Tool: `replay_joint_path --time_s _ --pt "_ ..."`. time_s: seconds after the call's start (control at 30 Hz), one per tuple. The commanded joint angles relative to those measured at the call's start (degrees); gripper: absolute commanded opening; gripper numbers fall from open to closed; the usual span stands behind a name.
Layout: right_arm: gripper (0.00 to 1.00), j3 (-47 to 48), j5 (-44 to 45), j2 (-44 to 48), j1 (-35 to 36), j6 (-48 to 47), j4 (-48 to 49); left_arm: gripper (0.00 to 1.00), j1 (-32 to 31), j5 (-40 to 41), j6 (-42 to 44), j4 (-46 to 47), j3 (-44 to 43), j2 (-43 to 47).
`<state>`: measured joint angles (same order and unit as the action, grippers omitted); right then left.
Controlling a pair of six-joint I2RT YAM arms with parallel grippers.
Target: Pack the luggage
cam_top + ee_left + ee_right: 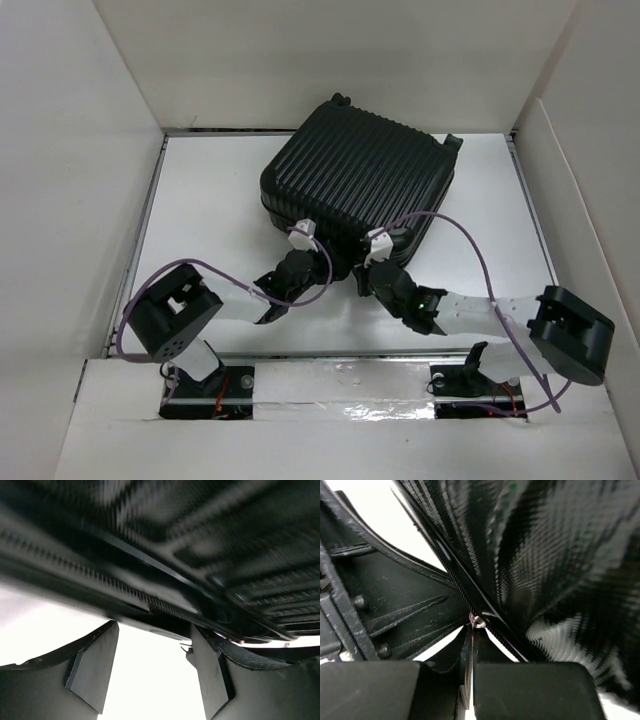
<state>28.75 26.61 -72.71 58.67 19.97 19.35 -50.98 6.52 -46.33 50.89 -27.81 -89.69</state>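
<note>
Black and ribbed, the hard-shell luggage (355, 175) lies flat and closed on the white table (210, 230), turned at an angle and sitting toward the far middle of the surface, with white walls (330, 60) around it. Both arms reach in from the near edge and meet at the case's near side, just beside each other, with purple cables (470, 245) looping over them. The left gripper (322, 262) is at the near rim. In its wrist view, the left gripper (152, 665) has its jaws spread apart with only bare white table between its fingers (92, 672), and the zipper (125, 587) runs across just beyond their tips. The right gripper (366, 272) is pressed close to the same rim. In its wrist view, the right gripper (470, 660) has its jaws fully together, their tips right at a small shiny metal bit (479, 623) on the zipper line. Whether that bit is actually pinched cannot be told, as the view is too close and blurred.
</note>
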Motion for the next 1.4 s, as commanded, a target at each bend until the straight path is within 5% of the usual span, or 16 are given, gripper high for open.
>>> replay_joint_path --time_s 0.0,0.3,0.53,0.63,0.67,0.83,0.93,0.97,1.0,1.03,1.17,1.37 --pt "0.0 6.2 -6.4 -6.1 1.6 1.3 18.1 0.58 0.1 -2.0 0.9 5.7 1.8 5.7" --pt "0.0 3.3 -5.4 -6.0 1.6 1.8 17.2 0.73 10.8 8.8 6.2 -17.9 10.2 36.3" --pt "0.0 2.8 -13.1 -3.0 2.1 1.0 12.3 0.78 28.5 0.8 1.7 -15.8 3.5 39.2" --pt "0.27 7.0 -14.0 -2.8 3.7 -0.3 3.2 0.79 33.7 2.5 -2.2 -12.5 -1.7 33.8" --pt "0.48 8.0 -14.0 -2.0 3.7 -1.0 -0.1 0.8 35.2 1.8 -2.7 -11.7 -3.3 30.4" --pt "0.68 8.7 -11.0 12.8 2.9 -4.8 -11.1 0.81 44.2 -3.9 -5.2 -12.4 -16.7 19.6" --pt "0.52 9.2 -7.0 21.4 -1.3 -6.3 -17.4 0.79 46.8 -8.3 -5.8 -15.0 -23.7 11.2" --pt "0.37 8.5 -5.7 23.4 -3.1 -6.3 -18.4 0.78 46.8 -8.2 -5.6 -16.3 -25.3 7.4" --pt "0.08 8.2 -4.8 25.1 -5.5 -6.2 -19.2 0.78 46.8 -7.9 -5.0 -17.1 -27.1 5.4" --pt "0.0 7.8 -4.1 28.2 -8.3 -5.9 -21.1 0.78 46.8 -7.2 -4.1 -18.5 -31.3 3.4" --pt "0.0 4.0 -4.2 31.7 -26.7 -4.5 -19.5 0.77 47.3 -9.0 0.6 -26.3 -41.3 -8.2" --pt "0.0 1.6 -16.4 23.4 -44.0 -2.6 -10.0 0.77 47.3 -11.9 4.3 -33.0 -52.1 -19.2"
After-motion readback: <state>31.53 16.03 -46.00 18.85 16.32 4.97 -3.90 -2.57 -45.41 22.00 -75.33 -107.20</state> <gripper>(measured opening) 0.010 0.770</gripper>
